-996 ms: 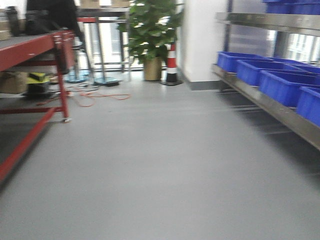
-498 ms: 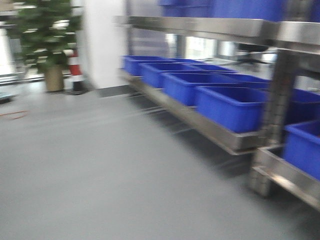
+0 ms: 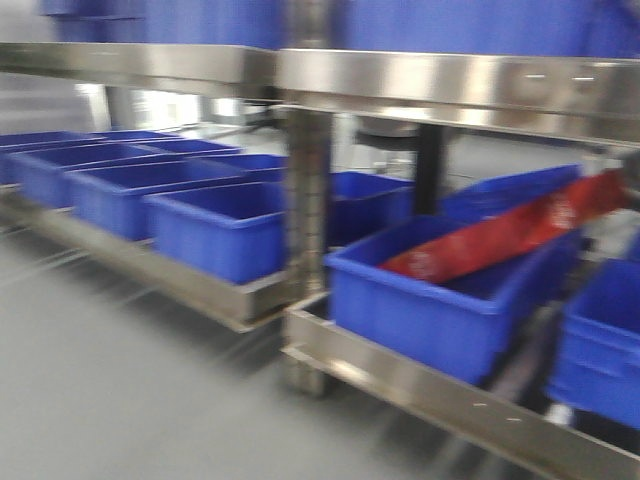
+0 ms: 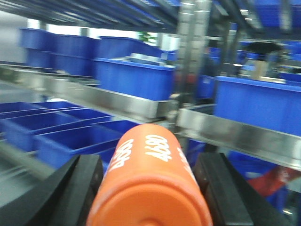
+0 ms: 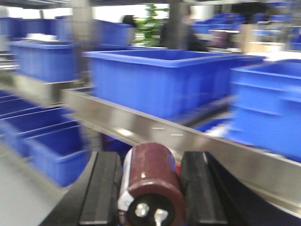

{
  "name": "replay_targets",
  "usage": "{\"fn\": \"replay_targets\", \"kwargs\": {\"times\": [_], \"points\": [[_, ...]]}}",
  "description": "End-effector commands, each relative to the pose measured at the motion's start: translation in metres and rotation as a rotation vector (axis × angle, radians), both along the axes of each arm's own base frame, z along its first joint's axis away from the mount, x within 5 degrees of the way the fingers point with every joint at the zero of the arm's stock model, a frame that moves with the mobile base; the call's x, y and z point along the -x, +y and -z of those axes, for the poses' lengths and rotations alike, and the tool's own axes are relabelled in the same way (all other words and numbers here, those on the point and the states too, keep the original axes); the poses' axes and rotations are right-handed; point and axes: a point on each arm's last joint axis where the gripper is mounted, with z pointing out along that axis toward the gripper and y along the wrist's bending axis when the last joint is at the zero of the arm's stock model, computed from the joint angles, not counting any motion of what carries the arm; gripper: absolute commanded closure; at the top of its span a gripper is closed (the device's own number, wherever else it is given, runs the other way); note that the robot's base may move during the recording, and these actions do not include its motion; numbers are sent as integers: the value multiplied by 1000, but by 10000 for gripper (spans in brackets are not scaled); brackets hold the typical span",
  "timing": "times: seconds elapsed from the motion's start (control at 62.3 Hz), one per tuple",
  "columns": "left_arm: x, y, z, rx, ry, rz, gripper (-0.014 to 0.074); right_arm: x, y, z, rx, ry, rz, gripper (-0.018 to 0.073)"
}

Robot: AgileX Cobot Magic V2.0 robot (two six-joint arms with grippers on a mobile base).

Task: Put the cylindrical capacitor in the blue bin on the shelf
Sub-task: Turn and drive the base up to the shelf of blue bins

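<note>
My right gripper (image 5: 151, 181) is shut on a dark maroon cylindrical capacitor (image 5: 153, 181) with two metal terminals facing the camera. My left gripper (image 4: 149, 181) is shut on an orange cylinder (image 4: 150, 183) printed with white numbers. The stainless steel shelf (image 3: 420, 85) fills the front view, also showing in the left wrist view (image 4: 117, 101) and the right wrist view (image 5: 155, 127). Blue bins (image 3: 215, 230) stand in rows on its levels. A bin at the right (image 3: 430, 300) holds a red packet (image 3: 510, 235). Neither gripper shows in the front view.
A steel upright post (image 3: 307, 200) splits the shelf's sections. Grey floor (image 3: 110, 390) lies at the lower left. Larger blue bins (image 5: 160, 80) sit on the level ahead of the right wrist. All views are motion-blurred.
The front view has swung right: the plant, cone and red workbench have left the view, and the shelf with its blue bins now fills it, much closer.
</note>
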Motion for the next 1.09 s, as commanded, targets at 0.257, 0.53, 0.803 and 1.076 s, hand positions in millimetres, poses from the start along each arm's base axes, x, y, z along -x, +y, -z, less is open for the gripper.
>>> {"fn": "replay_targets", "kwargs": {"times": [0.257, 0.53, 0.803, 1.076], "points": [[1, 1, -3, 4, -23, -7, 707, 0, -1, -2, 13, -31, 6, 722], [1, 1, -3, 4, -23, -7, 707, 0, -1, -2, 13, -31, 6, 722], [1, 1, -3, 4, -23, -7, 707, 0, -1, -2, 13, -31, 6, 722], [1, 1, -3, 4, -23, -7, 707, 0, -1, -2, 13, -31, 6, 722]]}}
